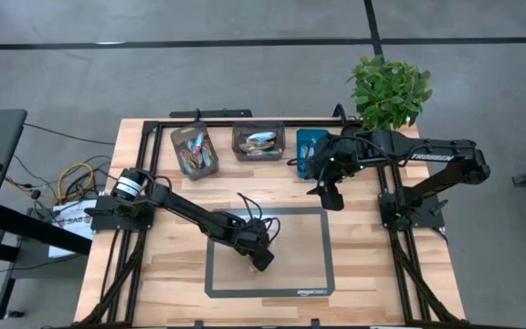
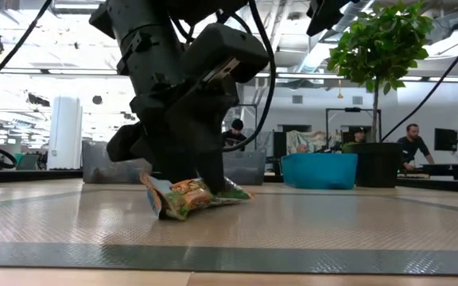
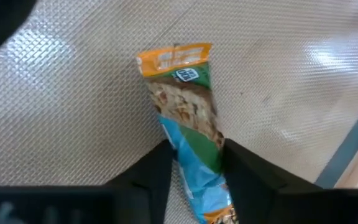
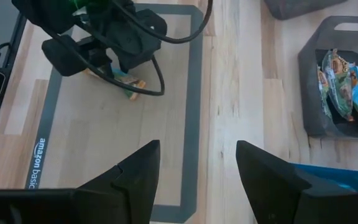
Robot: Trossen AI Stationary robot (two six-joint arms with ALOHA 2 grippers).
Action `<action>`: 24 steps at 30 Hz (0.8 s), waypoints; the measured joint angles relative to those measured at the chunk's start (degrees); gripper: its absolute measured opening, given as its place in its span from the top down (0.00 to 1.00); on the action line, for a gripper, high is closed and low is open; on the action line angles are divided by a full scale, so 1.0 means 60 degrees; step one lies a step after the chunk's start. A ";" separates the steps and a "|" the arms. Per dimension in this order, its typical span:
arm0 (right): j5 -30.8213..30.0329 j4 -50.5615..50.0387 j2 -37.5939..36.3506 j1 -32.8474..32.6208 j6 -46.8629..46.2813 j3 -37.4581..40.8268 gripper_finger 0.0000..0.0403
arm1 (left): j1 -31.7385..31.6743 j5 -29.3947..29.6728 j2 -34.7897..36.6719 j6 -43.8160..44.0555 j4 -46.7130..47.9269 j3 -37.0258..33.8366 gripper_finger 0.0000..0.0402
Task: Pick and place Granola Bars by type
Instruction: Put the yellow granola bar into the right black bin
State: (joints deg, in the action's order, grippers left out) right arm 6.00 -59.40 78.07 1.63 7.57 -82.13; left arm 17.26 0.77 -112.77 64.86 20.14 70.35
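One granola bar [image 3: 182, 99], with an orange end, tan nut picture and green and blue bands, lies on the grey mat [image 1: 309, 228]. My left gripper [image 3: 196, 168] stands over it at mid-mat [image 1: 261, 260], shut on the bar. The low view shows the bar [image 2: 183, 197] flat on the mat under the fingers. My right gripper [image 4: 197, 168] hangs open above the table in front of the blue bin [image 1: 309, 144], touching nothing. More bars lie in two grey bins [image 1: 194, 151] [image 1: 258, 142]. My left gripper pinches the granola bar between its two fingers [image 3: 160, 171] at the blue-and-green part [image 3: 194, 152], past the middle toward the end away from the orange one. The fingers come from above, pointing down, across the bar. The wrapper narrows between them. The bar rests on the mat.
Three bins stand in a row along the table's far side: two grey ones with bars, one blue. A potted plant [image 1: 389, 91] stands at the far right corner. The mat around the bar is bare. People sit in the room beyond the table.
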 joint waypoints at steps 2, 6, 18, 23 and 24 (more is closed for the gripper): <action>0.0001 0.0001 -0.0001 0.0000 -0.0002 0.0000 0.50 | 0.0000 -0.0049 0.0003 -0.0034 -0.0020 0.0000 0.75; 0.0011 0.0005 0.0002 0.0000 0.0000 0.0000 0.50 | -0.0021 -0.0056 0.0003 -0.0136 -0.0160 0.0000 0.87; 0.0903 0.0783 -0.0132 0.0441 0.0191 -0.0003 0.50 | -0.0841 0.1431 0.1250 -0.0378 0.0283 -0.0011 0.91; 0.0209 0.1879 -0.0347 0.0919 0.0172 -0.0007 0.50 | -0.2214 0.2485 0.2234 -0.1566 0.0211 -0.0007 0.93; -0.0157 0.2125 -0.0392 0.0998 0.0110 -0.0011 0.50 | -0.2584 0.2523 0.2413 -0.1895 0.0215 -0.0007 0.93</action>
State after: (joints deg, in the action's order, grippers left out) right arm 5.06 -46.66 75.72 7.62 8.23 -82.19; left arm 1.75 15.91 -98.29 53.49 21.43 70.30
